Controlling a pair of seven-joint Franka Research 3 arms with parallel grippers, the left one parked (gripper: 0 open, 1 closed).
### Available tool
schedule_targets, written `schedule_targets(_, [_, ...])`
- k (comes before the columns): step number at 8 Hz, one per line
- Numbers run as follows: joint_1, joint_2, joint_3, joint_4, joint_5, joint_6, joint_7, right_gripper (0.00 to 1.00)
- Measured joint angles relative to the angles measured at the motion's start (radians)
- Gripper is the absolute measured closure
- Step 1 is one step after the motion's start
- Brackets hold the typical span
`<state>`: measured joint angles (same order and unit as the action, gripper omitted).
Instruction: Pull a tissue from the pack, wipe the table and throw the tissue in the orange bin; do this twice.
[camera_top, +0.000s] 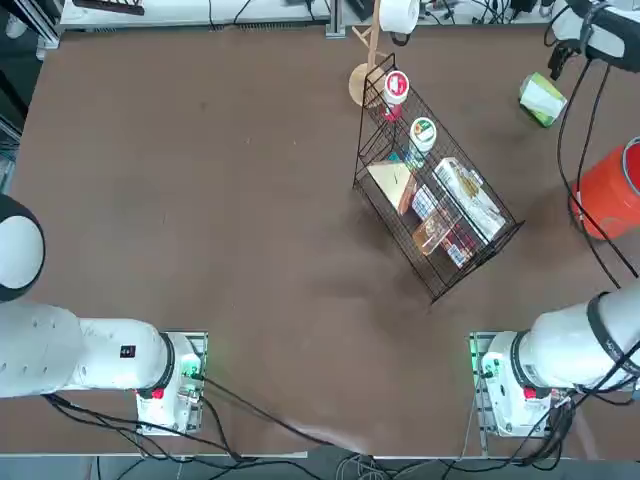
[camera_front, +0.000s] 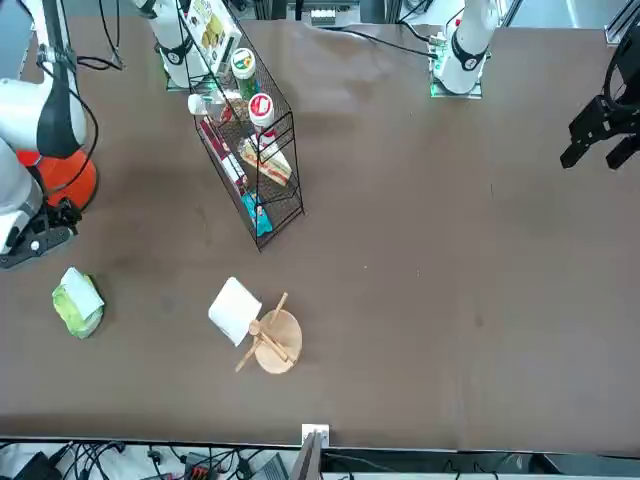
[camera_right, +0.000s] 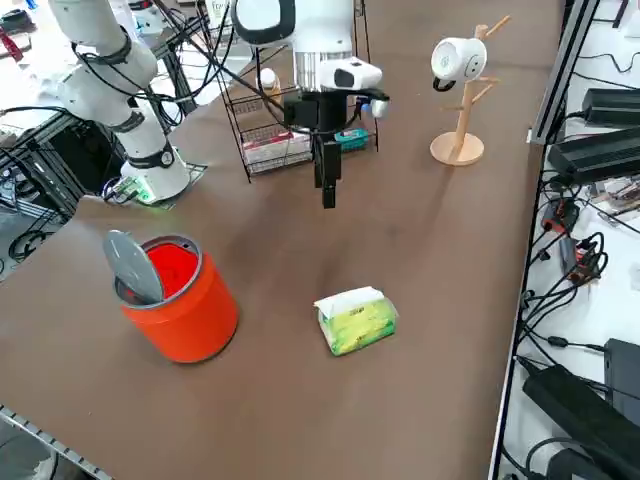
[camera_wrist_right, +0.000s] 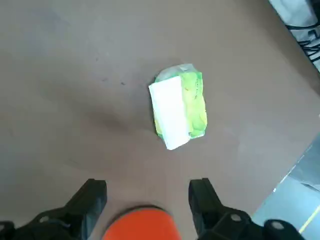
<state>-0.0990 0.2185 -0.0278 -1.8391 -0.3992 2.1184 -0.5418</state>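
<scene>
reaching down too hard could have dragged the whole green pack (camera_wrist_right: 189, 102) along the tabletop (camera_wrist_right: 65, 125), its soft wrapper sliding; the right hand (camera_wrist_right: 147, 192) was spread wide and empty near the orange bin (camera_wrist_right: 142, 225).

We read no text, brand, number or sign in any view; print on round lids (camera_top: 397, 84) in wire basket (camera_top: 394, 245) too small.

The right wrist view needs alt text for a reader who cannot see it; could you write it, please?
Green tissue pack with a white tissue on top, on the brown table, beyond the open right pincer.
</scene>
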Motion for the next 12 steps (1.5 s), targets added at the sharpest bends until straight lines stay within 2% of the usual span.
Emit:
schedule_targets(5, [-0.021, 0.111, 0.000, -0.006, -0.193, 0.139, -0.022, 0.00])
schedule_targets(9, [-0.071, 0.192, -0.001, -0.006, -0.228, 0.277, -0.079, 0.00])
schedule_targets(12, [-0.110, 0.232, -0.001, 0.001, -0.237, 0.338, -0.149, 0.00])
